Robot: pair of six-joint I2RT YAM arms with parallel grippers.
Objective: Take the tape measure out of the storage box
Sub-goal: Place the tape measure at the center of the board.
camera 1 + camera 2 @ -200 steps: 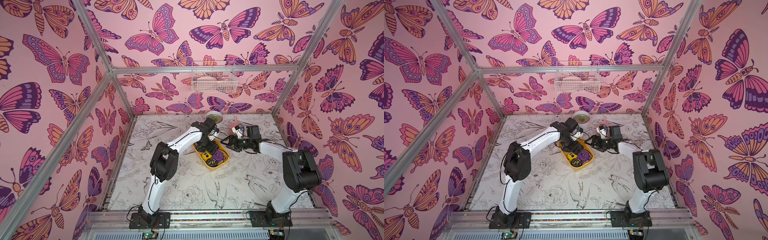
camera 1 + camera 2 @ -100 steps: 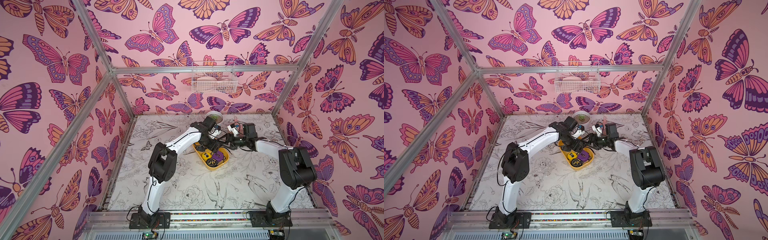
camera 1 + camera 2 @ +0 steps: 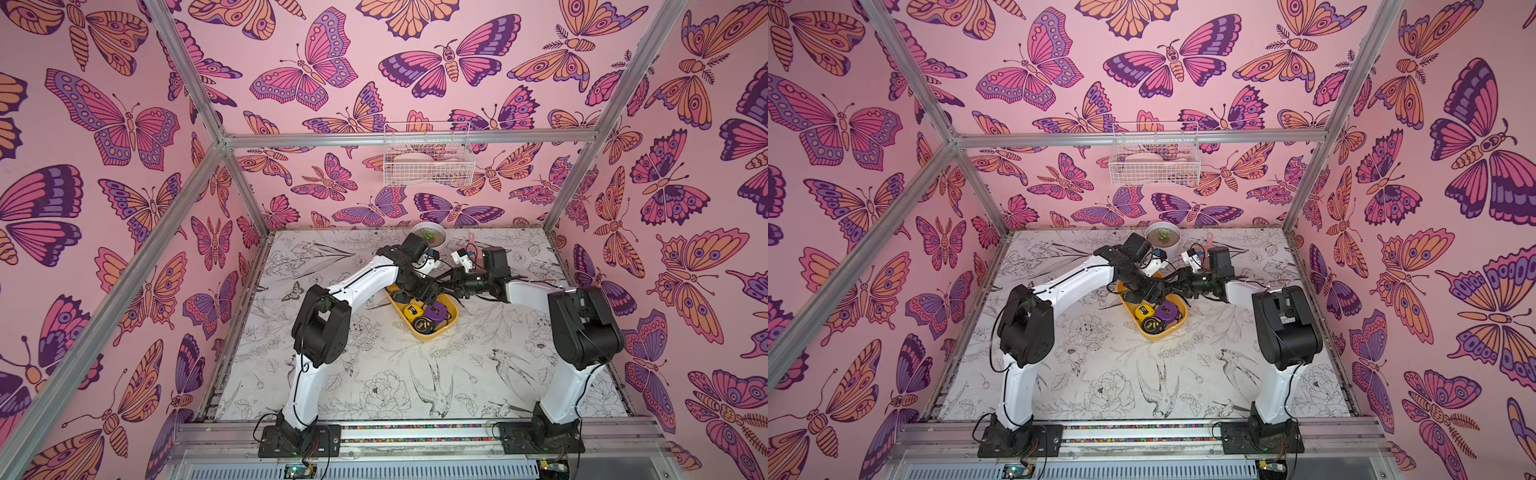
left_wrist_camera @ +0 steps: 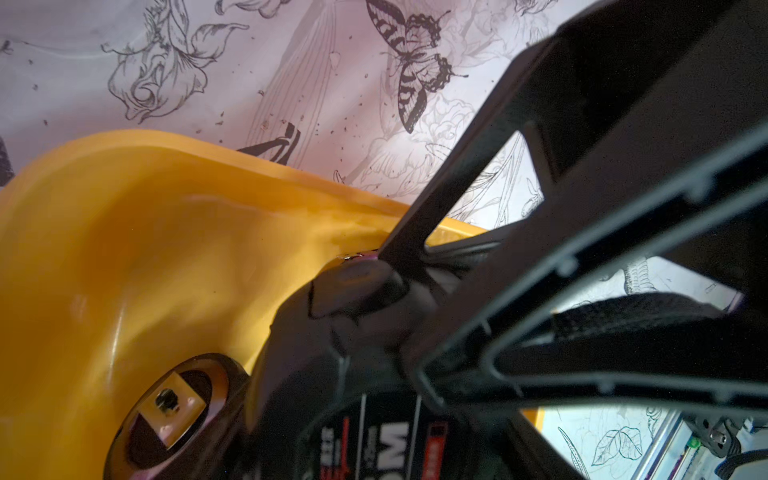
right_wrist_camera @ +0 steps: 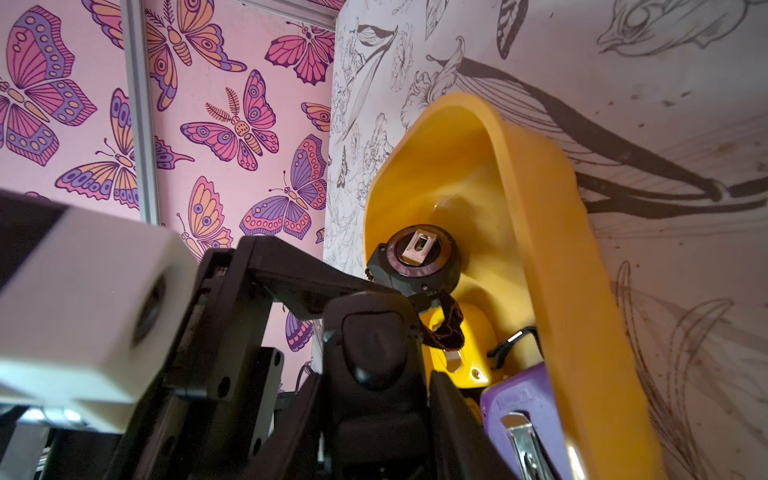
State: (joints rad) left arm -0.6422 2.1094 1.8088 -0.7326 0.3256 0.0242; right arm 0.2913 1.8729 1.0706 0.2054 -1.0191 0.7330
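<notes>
Left gripper (image 3: pixel 424 293): hangs over the far half of the storage box (image 3: pixel 432 333). In the right wrist view one of its fingers (image 5: pixel 299 274) runs up to the black block in front of the right gripper's camera. Whether it is released or grasping cannot be told.
Right gripper (image 3: pixel 448 286): points in from the box's right side and meets the left gripper above the tray. A black block (image 5: pixel 374 353) fills the space just in front of its camera. Whether it is clenched on that block cannot be told.
Round black case (image 5: pixel 417 255): inside the box at its far end, apart from the left gripper's fingers, with a black-and-red lanyard (image 5: pixel 446 326) trailing from it.
Yellow tape measure (image 5: pixel 461 345): in the box, just beside the lanyard.
Purple tape measure (image 3: pixel 437 309): in the box, against its right wall, just beneath both grippers.
Yellow-and-black tape measure (image 3: pixel 422 323): in the near end of the box, beside the purple one, apart from both grippers.
Storage box: mustard-yellow and shallow, set diagonally at mid-bench.
Bench (image 3: pixel 374 395): white, with line drawings of birds and flowers.
Potted succulent (image 3: pixel 430 236): at the bench's back edge.
Wire basket (image 3: pixel 428 168): hung on the back wall.
</notes>
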